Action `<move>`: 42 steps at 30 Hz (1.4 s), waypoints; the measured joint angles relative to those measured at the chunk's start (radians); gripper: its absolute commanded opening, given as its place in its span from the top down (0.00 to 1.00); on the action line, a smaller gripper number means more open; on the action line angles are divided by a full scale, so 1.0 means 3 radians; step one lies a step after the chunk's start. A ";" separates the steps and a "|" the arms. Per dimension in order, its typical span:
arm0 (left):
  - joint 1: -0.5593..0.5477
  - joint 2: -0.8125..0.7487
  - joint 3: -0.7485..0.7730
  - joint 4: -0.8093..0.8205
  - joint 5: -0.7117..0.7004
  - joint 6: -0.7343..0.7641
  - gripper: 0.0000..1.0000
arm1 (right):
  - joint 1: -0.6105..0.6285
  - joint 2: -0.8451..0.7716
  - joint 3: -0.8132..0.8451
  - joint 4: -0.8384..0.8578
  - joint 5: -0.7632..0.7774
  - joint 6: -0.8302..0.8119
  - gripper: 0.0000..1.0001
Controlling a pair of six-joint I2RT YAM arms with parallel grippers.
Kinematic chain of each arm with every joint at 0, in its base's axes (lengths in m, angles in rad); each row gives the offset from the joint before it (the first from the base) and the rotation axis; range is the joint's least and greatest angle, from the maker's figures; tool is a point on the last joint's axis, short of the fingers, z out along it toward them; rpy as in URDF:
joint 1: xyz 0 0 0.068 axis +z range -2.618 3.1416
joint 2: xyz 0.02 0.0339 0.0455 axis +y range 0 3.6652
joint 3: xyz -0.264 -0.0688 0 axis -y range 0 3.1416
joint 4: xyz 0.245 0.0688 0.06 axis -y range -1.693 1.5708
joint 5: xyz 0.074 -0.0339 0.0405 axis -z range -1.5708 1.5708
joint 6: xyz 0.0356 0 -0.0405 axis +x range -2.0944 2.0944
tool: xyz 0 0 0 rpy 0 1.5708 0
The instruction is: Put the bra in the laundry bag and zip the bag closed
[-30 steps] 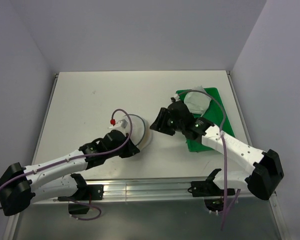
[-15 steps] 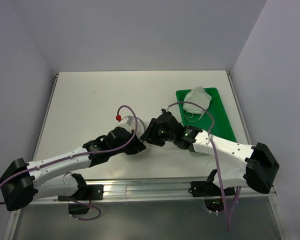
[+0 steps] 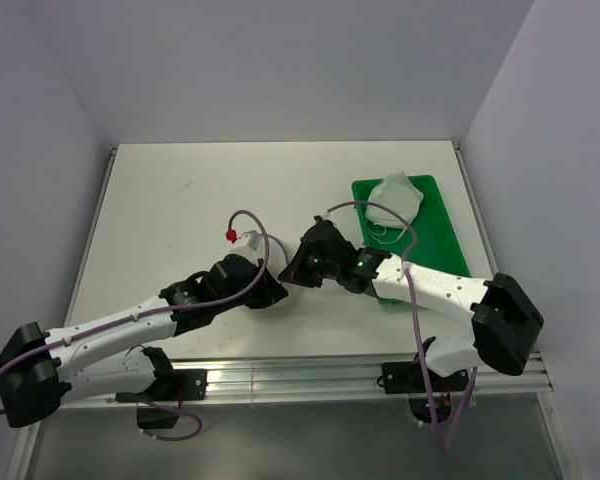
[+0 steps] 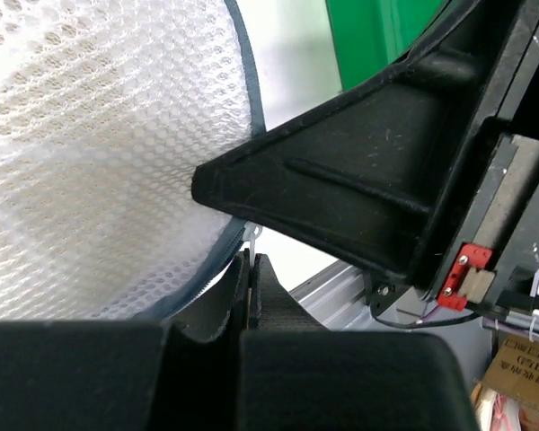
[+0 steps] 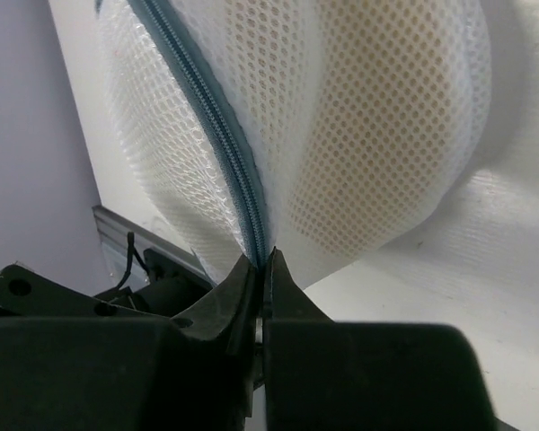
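The laundry bag point(image 4: 99, 153) is a white mesh pouch with a dark blue zipper rim point(image 5: 220, 135). Through its mesh in the right wrist view shows the pale beige bra point(image 5: 386, 135), inside the bag. My left gripper point(image 4: 249, 262) is shut on a thin white pull tab point(image 4: 249, 238) at the rim. My right gripper point(image 5: 266, 262) is shut on the zipper rim itself. In the top view the two grippers meet over the bag at table centre, left gripper point(image 3: 268, 292) and right gripper point(image 3: 292, 268), and they hide most of it.
A green tray point(image 3: 435, 245) lies at the right of the table with a white-grey garment point(image 3: 395, 198) in its far end. The right arm crosses over the tray's near part. A metal rail point(image 3: 300, 378) runs along the near edge.
The right gripper moved a little left and down at the bag and shut on the zipper rim. The left gripper stayed shut and shifted slightly.
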 measured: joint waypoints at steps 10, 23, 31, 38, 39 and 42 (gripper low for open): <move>0.0413 -0.0519 -0.0275 -0.0272 0.0008 0.0000 1.00 | -0.0490 0.0000 0.0150 -0.0080 -0.0259 -0.0415 1.00; 0.0736 -0.1006 -0.0294 -0.0635 0.0047 0.0065 1.00 | -0.0825 0.0421 0.0823 -0.0429 -0.0722 -0.1138 0.48; 0.0618 -0.0802 -0.0164 -0.0650 0.0098 0.0113 1.00 | -0.0900 0.0257 0.0890 -0.0622 -0.0491 -0.1124 0.35; 0.0285 -0.0378 -0.0127 -0.0411 0.0109 0.0106 1.00 | -0.0717 -0.0502 0.0273 -0.0505 -0.0488 -0.0666 0.35; 0.0239 -0.0317 -0.0106 -0.0374 0.0107 0.0100 1.00 | -0.0650 -0.0585 0.0174 -0.0474 -0.0487 -0.0589 0.35; 0.0112 -0.0114 0.0006 -0.0264 0.0107 0.0099 1.00 | -0.0469 -0.0697 -0.0033 -0.0415 -0.0464 -0.0394 0.35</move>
